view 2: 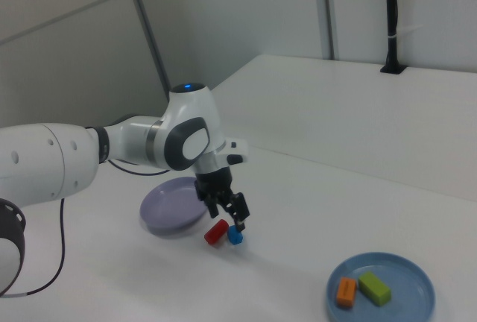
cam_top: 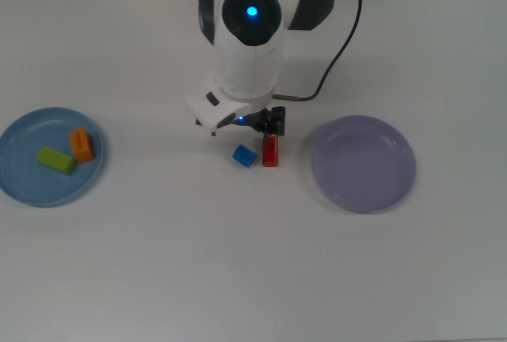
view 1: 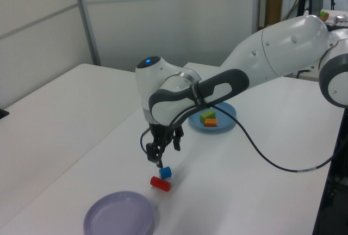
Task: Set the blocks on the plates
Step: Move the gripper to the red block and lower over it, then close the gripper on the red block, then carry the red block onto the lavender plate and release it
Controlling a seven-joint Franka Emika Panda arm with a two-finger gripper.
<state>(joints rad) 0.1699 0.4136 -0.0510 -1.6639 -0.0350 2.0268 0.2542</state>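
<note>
The blue block [cam_top: 245, 155] and the red block [cam_top: 270, 152] lie side by side on the white table, between the two plates. My gripper [cam_top: 244, 126] hangs open just above them with nothing between its fingers; in the left view it [view 1: 166, 155] sits over the blue block [view 1: 165, 172] and red block [view 1: 160, 183]. The green block [cam_top: 56, 160] and orange block [cam_top: 81, 144] rest on the light blue plate [cam_top: 24, 182] at the top view's left. The lavender plate [cam_top: 363, 163] holds nothing, right of the red block.
A black cable [cam_top: 341, 37] runs from the arm across the table behind the gripper. In the right view, the lavender plate [view 2: 170, 206] lies behind the arm and the light blue plate [view 2: 406, 292] near the front right. A second table [view 1: 49, 121] stands beside this one.
</note>
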